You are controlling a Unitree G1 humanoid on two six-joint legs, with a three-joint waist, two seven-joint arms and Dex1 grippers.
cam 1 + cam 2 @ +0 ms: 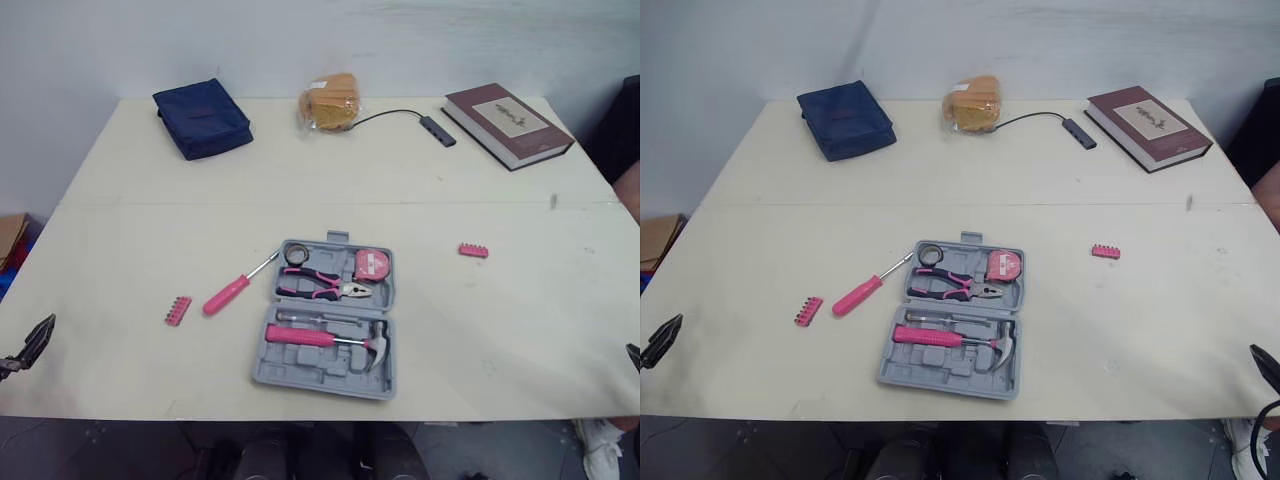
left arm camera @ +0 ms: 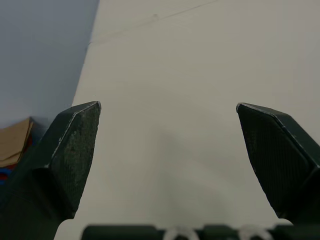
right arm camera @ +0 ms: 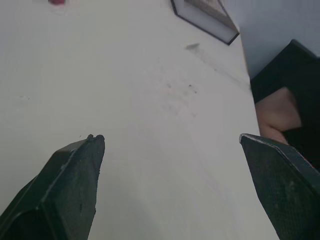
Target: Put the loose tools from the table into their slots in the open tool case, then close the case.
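An open grey tool case (image 1: 300, 382) lies near the table's front middle, holding pink pliers (image 1: 322, 288), a pink tape measure (image 1: 371, 264) and a pink-handled hammer (image 1: 330, 339). A pink-handled screwdriver (image 1: 232, 290) lies just left of the case. One pink bit holder (image 1: 178, 311) sits further left, another (image 1: 473, 250) lies to the right of the case. My left gripper (image 2: 167, 107) is open over bare table at the front left edge. My right gripper (image 3: 172, 137) is open at the front right edge, with nothing between its fingers.
Along the back of the table (image 1: 120, 230) lie a dark blue pouch (image 1: 202, 118), a bagged bread roll (image 1: 331, 102), a cable with a hub (image 1: 438, 130) and a maroon book (image 1: 507, 124). A person's arm (image 3: 277, 115) shows beyond the table's right edge.
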